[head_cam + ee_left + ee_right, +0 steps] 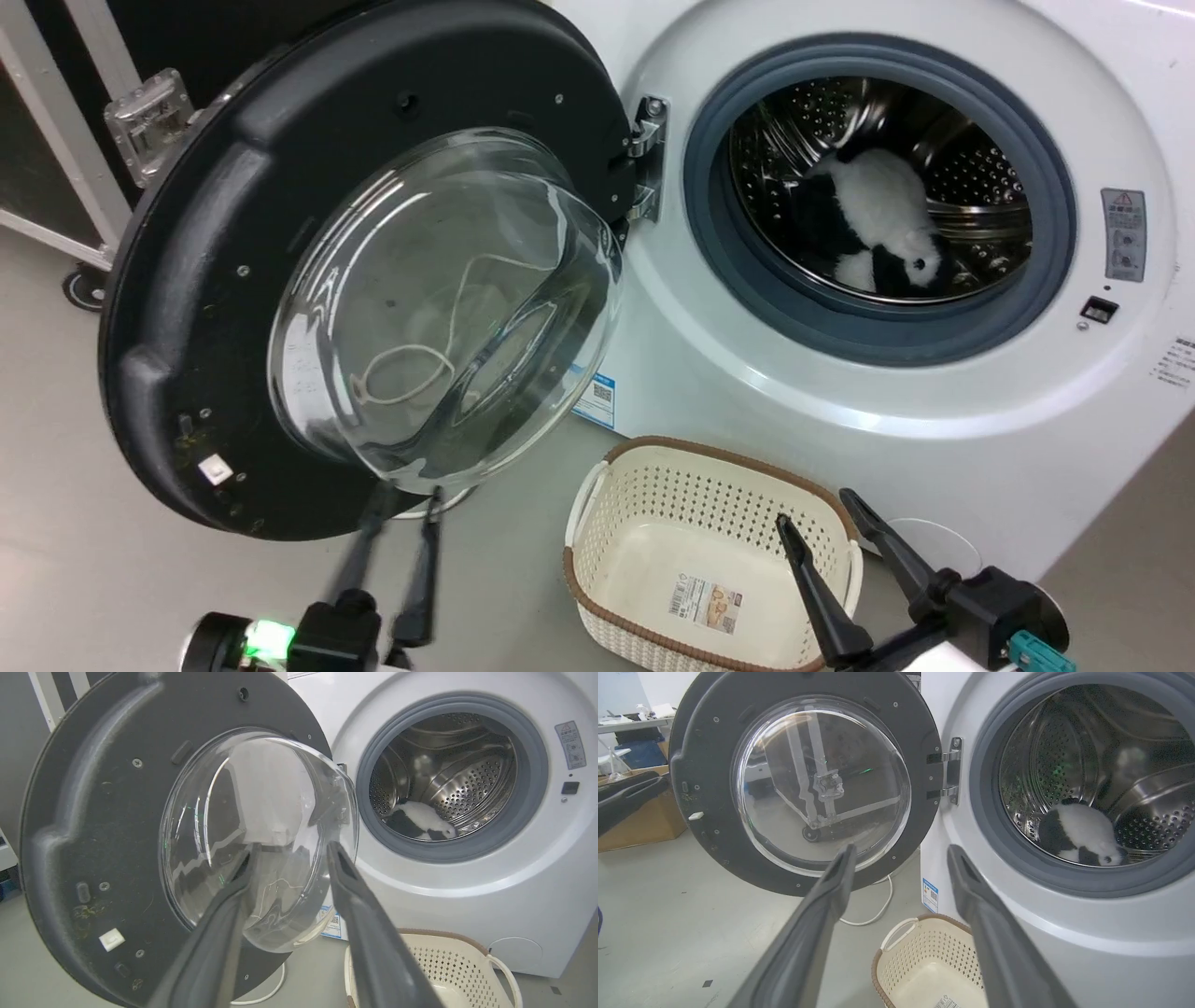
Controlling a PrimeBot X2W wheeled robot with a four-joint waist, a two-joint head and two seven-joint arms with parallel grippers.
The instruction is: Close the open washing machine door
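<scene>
Head view: the washing machine door stands wide open to the left of the drum, swung out on its metal hinge, with the glass bowl bulging toward the camera. The left gripper points up at the bowl's lower edge, its fingers slightly apart and empty. Blur hides whether the tips touch the glass. The right gripper hovers over the basket, fingers spread and holding nothing. A panda toy lies inside the drum.

Left wrist view: the spread fingers frame the lower part of the bowl, and the door's inner face is close ahead.

Right wrist view: the parted fingers aim between the door and the machine front, clear of both.

The step in hand looks like the approach to the door. The next move probably calls for reaching round the free left rim to the outer face, then pushing the door in an arc about the hinge until it latches.
</scene>
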